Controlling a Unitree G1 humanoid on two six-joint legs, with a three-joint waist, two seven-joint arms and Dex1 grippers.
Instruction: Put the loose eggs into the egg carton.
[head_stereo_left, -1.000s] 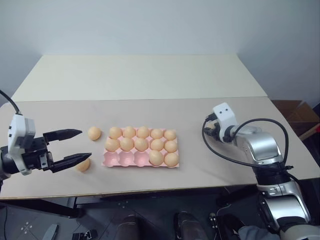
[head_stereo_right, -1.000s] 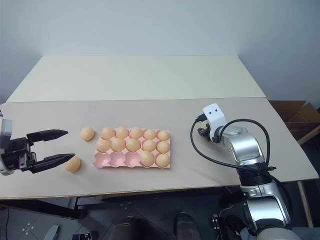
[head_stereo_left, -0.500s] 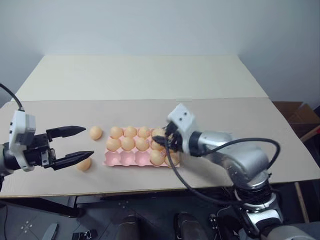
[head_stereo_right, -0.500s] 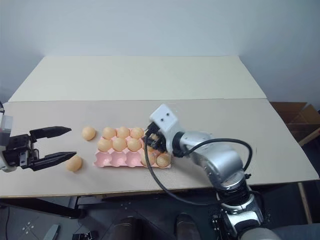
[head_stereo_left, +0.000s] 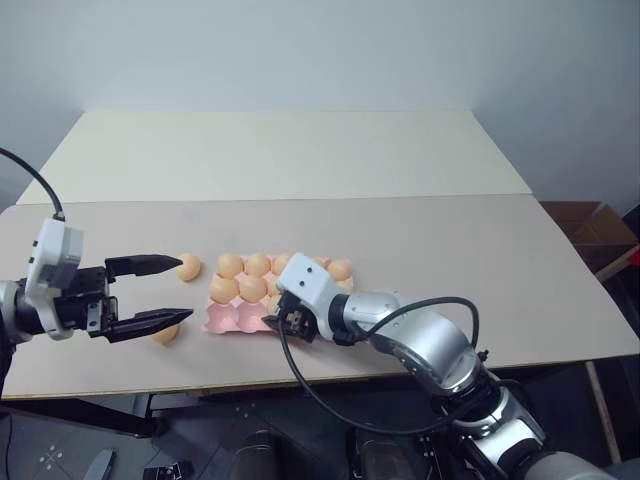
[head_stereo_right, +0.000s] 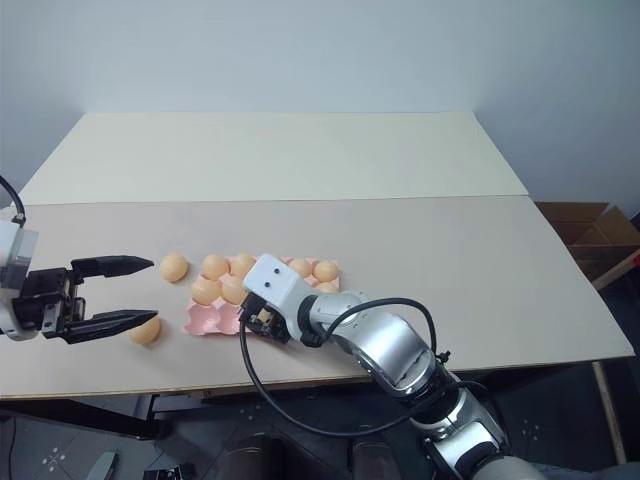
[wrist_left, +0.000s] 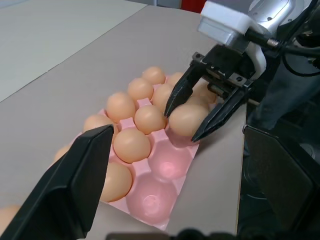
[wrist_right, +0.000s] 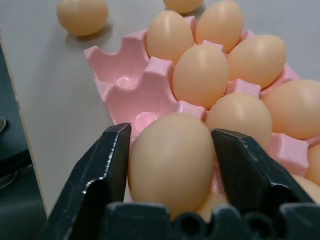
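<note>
Egg carton (head_stereo_left: 228, 318) lies on the table (head_stereo_left: 450, 250) near its front edge, pink, most cups filled w/ eggs; two cups at the near-left corner are bare in the left wrist view. Right tool (wrist_left: 199, 114) is over the carton's front row, fingers either side of one egg (wrist_right: 172, 161), and they're opening to let go of that egg; the egg sits low over a front-row cup, can't tell if it rests in it. Left tool (head_stereo_left: 163, 292) hangs just left of the carton, fingers wide apart, nothing between them. Two loose eggs on the table left of the carton: one (head_stereo_left: 189, 265) just past the upper finger's tip, near the carton's far-left corner; other (head_stereo_left: 165, 331) partly under the lower finger, nearer the front edge.
</note>
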